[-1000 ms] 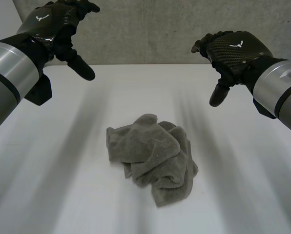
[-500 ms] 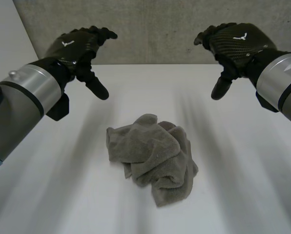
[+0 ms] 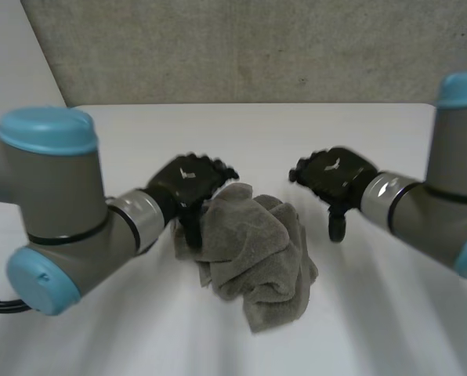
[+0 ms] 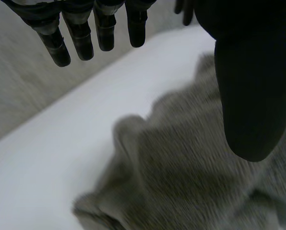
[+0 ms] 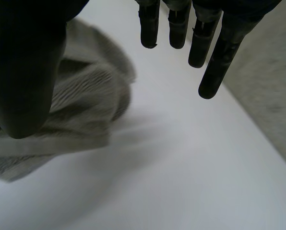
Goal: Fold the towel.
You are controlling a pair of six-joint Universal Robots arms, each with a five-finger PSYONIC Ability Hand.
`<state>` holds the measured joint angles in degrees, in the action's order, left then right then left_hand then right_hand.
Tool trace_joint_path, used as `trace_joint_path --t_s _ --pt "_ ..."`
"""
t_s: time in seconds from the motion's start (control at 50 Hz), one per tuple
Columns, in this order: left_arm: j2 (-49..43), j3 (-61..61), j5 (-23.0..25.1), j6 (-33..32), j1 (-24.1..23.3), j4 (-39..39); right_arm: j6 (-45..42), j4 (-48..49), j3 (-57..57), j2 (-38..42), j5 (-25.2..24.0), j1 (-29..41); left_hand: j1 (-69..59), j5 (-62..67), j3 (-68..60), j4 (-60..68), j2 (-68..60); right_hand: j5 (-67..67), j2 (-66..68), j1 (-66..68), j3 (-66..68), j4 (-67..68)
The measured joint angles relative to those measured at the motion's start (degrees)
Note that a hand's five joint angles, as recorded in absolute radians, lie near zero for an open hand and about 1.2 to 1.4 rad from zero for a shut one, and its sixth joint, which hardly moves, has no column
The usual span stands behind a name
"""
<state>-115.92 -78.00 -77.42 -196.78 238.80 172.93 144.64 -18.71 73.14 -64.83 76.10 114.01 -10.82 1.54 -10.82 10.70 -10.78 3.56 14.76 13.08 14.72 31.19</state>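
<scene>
Left hand (image 3: 188,182) is seen low over the left side of the towel (image 3: 253,258), with its fingers (image 4: 80,43) held straight and spread well away from the thumb (image 4: 248,96); nothing is pinched or gripped. The thumb is seen over the cloth in the left wrist view, but whether it touches cannot be told. The right hand (image 3: 333,176) is held just beside the towel's right side, above bare table (image 3: 390,313). Its fingers (image 5: 210,72) are likewise extended and parted from the thumb (image 5: 23,72), and nothing is held between them. The towel, grey and crumpled into a loose heap with several folds and a lobe hanging toward the near edge, is found about the middle of the white table, well apart from the far edge, between the two hands.
</scene>
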Motion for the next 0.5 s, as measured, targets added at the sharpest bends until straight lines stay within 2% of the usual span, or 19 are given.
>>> trace_joint_path --t_s 0.06,0.12,0.14,0.16,0.18,0.2,0.22,0.26,0.36,0.44,0.5 --pt "-2.9 -0.1 0.3 -1.5 -0.3 0.0 -1.1 2.7 0.7 3.6 -0.2 1.1 -0.4 0.0 -0.4 0.3 -0.4 0.2 0.1 0.3 0.1 -1.7" --pt "-5.4 -0.1 0.7 -2.2 -0.4 0.0 -1.2 6.6 1.2 7.0 -0.1 2.3 -4.7 4.1 -4.8 4.9 -4.8 12.6 11.8 13.3 11.7 -1.5" --pt "-6.2 -0.1 0.9 -2.3 -0.5 0.0 -1.1 8.2 1.3 8.2 -0.1 2.7 -8.8 8.2 -8.7 8.8 -8.8 25.0 23.6 24.9 23.3 7.6" --pt "-6.7 0.0 1.0 -2.3 -0.5 0.1 -1.0 9.1 1.3 8.7 0.0 2.9 -12.3 11.6 -12.3 12.4 -12.4 30.2 29.1 31.3 28.6 12.5" --pt "-7.3 0.1 1.2 -2.3 -0.6 0.2 -0.7 10.6 1.2 9.4 0.1 3.2 -24.1 23.2 -23.9 24.1 -24.1 40.4 41.0 41.6 40.1 23.8" --pt "-7.6 0.2 1.3 -2.3 -0.7 0.3 -0.5 11.3 1.1 9.7 0.2 3.3 -30.0 29.4 -30.1 30.3 -30.4 45.3 45.9 46.5 43.7 27.4" --pt "-8.1 0.6 1.5 -2.3 -0.7 0.6 0.0 12.7 0.7 10.1 0.3 3.5 -40.7 40.3 -42.2 41.5 -43.1 58.1 57.2 58.9 56.6 40.2" --pt "-8.5 1.5 1.6 -2.2 -0.8 1.4 1.3 14.4 -0.2 9.9 0.7 3.7 -51.3 50.6 -52.2 52.6 -52.8 62.3 60.4 63.6 61.6 45.1" --pt "-7.2 6.3 0.1 -1.4 -0.7 5.6 8.2 17.2 -4.4 6.5 2.3 3.4 -54.1 54.5 -56.9 57.6 -57.1 62.4 60.5 63.8 62.0 45.5" --pt "-2.6 10.7 -5.0 2.0 -0.3 10.5 16.8 19.5 -8.0 1.2 4.5 2.5 -54.1 55.1 -58.0 58.7 -58.1 62.4 60.5 63.8 62.0 45.5" --pt "2.8 12.3 -10.8 7.6 0.3 14.7 23.6 21.9 -9.4 -4.0 6.2 0.8 -54.1 55.1 -58.3 58.9 -58.3 62.4 60.5 63.8 62.0 45.5"
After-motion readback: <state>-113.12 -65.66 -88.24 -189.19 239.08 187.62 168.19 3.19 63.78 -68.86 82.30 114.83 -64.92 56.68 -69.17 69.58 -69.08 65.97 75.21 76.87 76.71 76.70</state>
